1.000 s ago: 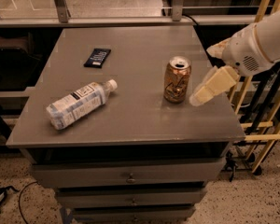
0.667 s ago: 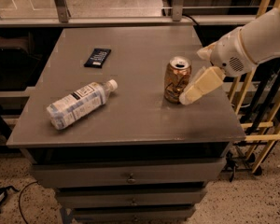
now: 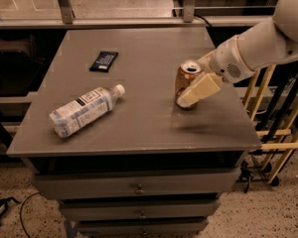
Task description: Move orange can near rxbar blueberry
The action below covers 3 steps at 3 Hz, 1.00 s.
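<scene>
The orange can (image 3: 185,78) stands upright on the right half of the grey table (image 3: 144,128), with the gripper (image 3: 191,94) pressed across its front right side; whether it is open or clamped cannot be told. The rxbar blueberry (image 3: 104,61) lies flat, well apart toward the far left. A water bottle (image 3: 84,111) lies on its side nearer the front left, leaving bare tabletop between can and bar

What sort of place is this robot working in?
Likely a lab or workshop: grey drawer cabinet as table, speckled hard floor, wooden frames alongside. The gripper is at the orange can.
</scene>
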Motion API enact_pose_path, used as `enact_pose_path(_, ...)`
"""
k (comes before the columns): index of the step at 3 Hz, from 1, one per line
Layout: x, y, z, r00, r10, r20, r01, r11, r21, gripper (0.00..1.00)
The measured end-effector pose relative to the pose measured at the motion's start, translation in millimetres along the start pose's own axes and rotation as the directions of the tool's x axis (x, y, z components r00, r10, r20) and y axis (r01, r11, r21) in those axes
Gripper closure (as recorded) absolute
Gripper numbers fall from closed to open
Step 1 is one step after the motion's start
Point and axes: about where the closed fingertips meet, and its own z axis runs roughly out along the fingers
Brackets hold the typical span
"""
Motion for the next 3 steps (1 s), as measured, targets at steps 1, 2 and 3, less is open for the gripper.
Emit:
enact_pose_path(1,-3.5,-3.9,11.7,1.0,-0.004,0.019,0.004,0.9999,-0.011,0.42)
enact_pose_path(2,-15.4,-7.5,12.1,0.998,-0.004,0.056,0.006,0.9997,-0.025,0.65)
enact_pose_path(3,-57.2,-15.1,-10.8,0.99,-0.088,0.112,0.09,0.9959,-0.011,0.96)
